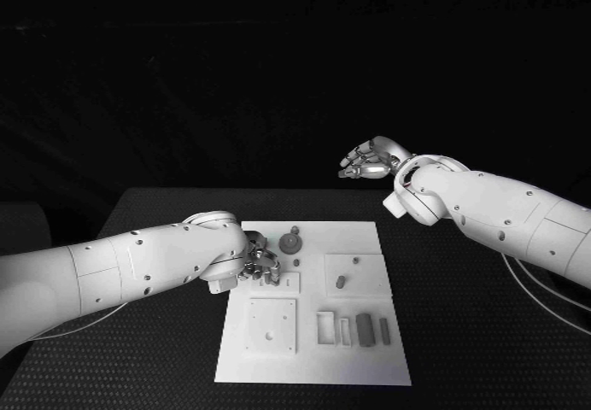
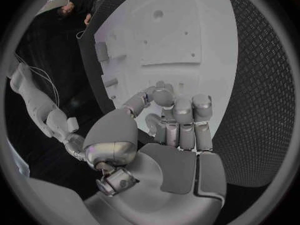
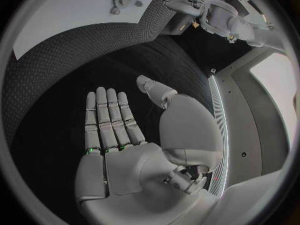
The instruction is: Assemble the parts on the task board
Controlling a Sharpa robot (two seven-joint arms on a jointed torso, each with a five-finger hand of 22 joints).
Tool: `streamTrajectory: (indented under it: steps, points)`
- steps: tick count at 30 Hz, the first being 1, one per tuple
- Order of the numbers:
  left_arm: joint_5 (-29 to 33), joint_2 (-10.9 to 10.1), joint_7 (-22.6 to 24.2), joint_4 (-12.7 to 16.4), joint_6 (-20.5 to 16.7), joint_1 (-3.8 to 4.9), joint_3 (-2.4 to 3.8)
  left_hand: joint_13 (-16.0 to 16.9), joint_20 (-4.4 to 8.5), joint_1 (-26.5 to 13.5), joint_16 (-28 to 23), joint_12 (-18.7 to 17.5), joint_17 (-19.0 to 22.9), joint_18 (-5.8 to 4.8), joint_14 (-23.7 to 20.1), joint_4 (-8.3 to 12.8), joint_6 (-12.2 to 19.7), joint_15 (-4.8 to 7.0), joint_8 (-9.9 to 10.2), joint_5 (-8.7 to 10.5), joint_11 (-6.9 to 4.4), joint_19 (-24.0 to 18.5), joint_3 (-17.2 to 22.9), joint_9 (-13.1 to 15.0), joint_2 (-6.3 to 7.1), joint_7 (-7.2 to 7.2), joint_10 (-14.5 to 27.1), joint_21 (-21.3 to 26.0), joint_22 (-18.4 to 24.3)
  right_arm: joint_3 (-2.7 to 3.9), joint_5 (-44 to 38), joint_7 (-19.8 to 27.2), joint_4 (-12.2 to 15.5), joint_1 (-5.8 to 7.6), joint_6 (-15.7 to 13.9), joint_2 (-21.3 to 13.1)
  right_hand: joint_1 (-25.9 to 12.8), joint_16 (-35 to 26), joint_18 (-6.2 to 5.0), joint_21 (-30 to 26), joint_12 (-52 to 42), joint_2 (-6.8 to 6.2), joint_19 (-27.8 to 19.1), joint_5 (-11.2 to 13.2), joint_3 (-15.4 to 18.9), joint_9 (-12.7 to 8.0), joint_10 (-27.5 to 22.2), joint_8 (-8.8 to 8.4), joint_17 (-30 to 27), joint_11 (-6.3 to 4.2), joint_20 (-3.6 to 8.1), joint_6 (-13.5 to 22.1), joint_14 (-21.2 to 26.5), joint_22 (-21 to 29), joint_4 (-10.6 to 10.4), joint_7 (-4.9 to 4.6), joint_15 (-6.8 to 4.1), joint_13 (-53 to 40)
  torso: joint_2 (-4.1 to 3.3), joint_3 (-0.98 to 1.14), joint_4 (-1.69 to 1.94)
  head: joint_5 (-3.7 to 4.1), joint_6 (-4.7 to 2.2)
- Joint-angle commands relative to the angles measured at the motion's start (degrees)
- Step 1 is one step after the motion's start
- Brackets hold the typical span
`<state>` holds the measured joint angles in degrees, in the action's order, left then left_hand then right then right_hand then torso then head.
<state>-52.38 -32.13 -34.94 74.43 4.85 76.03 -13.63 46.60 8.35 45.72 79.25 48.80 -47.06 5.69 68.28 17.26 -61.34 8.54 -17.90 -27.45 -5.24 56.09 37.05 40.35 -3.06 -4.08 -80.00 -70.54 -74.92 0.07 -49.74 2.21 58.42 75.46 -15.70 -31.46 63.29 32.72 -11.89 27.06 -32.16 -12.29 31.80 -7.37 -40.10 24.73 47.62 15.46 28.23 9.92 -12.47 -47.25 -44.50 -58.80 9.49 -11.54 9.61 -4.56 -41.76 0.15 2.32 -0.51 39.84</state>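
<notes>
1. The task board (image 1: 357, 359), a white plate, lies in the middle of the black tabletop (image 1: 468, 342), its long sides running from the near edge toward the far edge.
2. The left hand (image 1: 256, 260) is down over the board's left edge, in its far half. Its fingers (image 2: 181, 112) are curled inward above the white surface; whether they pinch a part cannot be told.
3. Just beside that hand, near the board's far edge, stands a round grey part (image 1: 292, 242) with a small peg rising from it.
4. A raised white block (image 1: 350, 274) sits toward the board's right edge, with a short grey peg (image 1: 339, 280) standing in it.
5. A square white plate with small holes (image 1: 272, 325) occupies the near-left part of the board.
6. Toward the near-right corner lie 2 white rectangular frames (image 1: 326, 328) and, beside them, 2 narrow grey bars (image 1: 365, 329), all lengthwise.
7. The right hand (image 1: 370, 159) is held a little above the level of the tabletop, beyond its far edge and well apart from the board. Its fingers (image 3: 109, 117) are stretched out straight side by side, thumb apart, holding nothing.
</notes>
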Motion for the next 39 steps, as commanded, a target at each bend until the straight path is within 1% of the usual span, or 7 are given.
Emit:
streamTrajectory:
  steps: [1, 9, 20, 29, 39]
  points:
    - [-0.70, 0.21, 0.51, 0.09, 0.19, -0.25, -0.07, 0.03, 7.01, 0.06, 0.40, -0.06, 0.07, 0.57, 2.62, -0.51, -5.34, 3.54, -0.23, -0.28, -0.82, 0.26, 2.57, 7.46, -0.69, 3.73, 0.63, -0.33, -0.89, 0.03, -0.21, 0.46, -0.02, -0.02, 0.76, 0.05, 0.45, -0.31, 0.43, -0.40, 0.22, 0.16, -0.30, -0.39, 0.15, -0.09, 0.43, 0.23, -0.06, 0.07, 0.00, 0.21, 0.44, -0.06, 0.23, -0.04, 0.12, 0.10, 0.03, -0.01, -0.02, 0.01, -0.06]
    - [-1.21, 0.14, 0.59, 0.06, -0.11, -0.27, -0.07, 0.02, 7.00, 0.06, 0.40, -0.08, 0.12, 0.58, 2.62, -0.52, -5.33, 3.54, -0.21, -0.21, -0.82, 0.26, 2.60, 7.52, -0.71, 3.73, 0.63, -0.34, -0.88, 0.02, -0.21, 0.46, -0.05, -0.04, 0.86, 0.05, 0.41, -0.36, 0.45, -0.48, 0.25, 0.19, -0.40, -0.42, 0.20, -0.13, 0.44, 0.24, -0.10, 0.07, -0.03, 0.20, 0.55, -0.09, 0.22, -0.04, 0.15, 0.17, 0.03, 0.04, -0.07, 0.06, -0.10]
    - [-1.65, 0.31, 0.49, -0.04, 0.05, -0.27, -0.07, 0.02, 7.00, 0.07, 0.41, -0.11, 0.17, 0.59, 2.61, -0.53, -5.32, 3.54, -0.20, -0.15, -0.83, 0.27, 2.64, 7.58, -0.70, 3.73, 0.63, -0.35, -0.87, 0.02, -0.21, 0.44, 0.02, -0.04, 1.07, 0.05, 0.40, -0.41, 0.47, -0.57, 0.27, 0.25, -0.51, -0.44, 0.23, -0.17, 0.47, 0.27, -0.14, 0.07, -0.05, 0.18, 0.67, -0.12, 0.24, -0.03, 0.20, 0.24, 0.02, 0.01, 0.04, 0.15, -0.11]
    - [-2.48, 0.38, 0.47, -0.38, -0.31, -0.36, -0.07, 0.02, 7.01, 0.10, 0.43, -0.13, 0.21, 0.60, 2.63, -0.52, -5.33, 3.55, -0.20, -0.15, -0.84, 0.29, 2.69, 7.65, -0.68, 3.74, 0.61, -0.36, -0.86, 0.02, -0.21, 0.41, 0.06, -0.04, 1.24, 0.00, 0.38, -0.44, 0.48, -0.63, 0.28, 0.28, -0.57, -0.46, 0.26, -0.21, 0.50, 0.29, -0.16, 0.06, -0.06, 0.15, 0.73, -0.16, 0.25, -0.02, 0.23, 0.29, 0.00, 0.00, -0.04, 0.16, -0.03]
    - [-2.60, 0.26, 0.50, -0.24, 0.38, -0.37, -0.07, 0.02, 7.01, 0.13, 0.46, -0.14, 0.25, 0.62, 2.64, -0.52, -5.35, 3.57, -0.20, -0.17, -0.85, 0.30, 2.74, 7.71, -0.67, 3.75, 0.59, -0.38, -0.85, 0.02, -0.21, 0.39, 0.11, -0.04, 1.40, -0.08, 0.34, -0.46, 0.49, -0.68, 0.29, 0.30, -0.63, -0.49, 0.31, -0.23, 0.52, 0.32, -0.18, 0.06, -0.08, 0.12, 0.79, -0.19, 0.24, -0.02, 0.26, 0.34, 0.03, 0.03, 0.03, 0.23, 0.12]
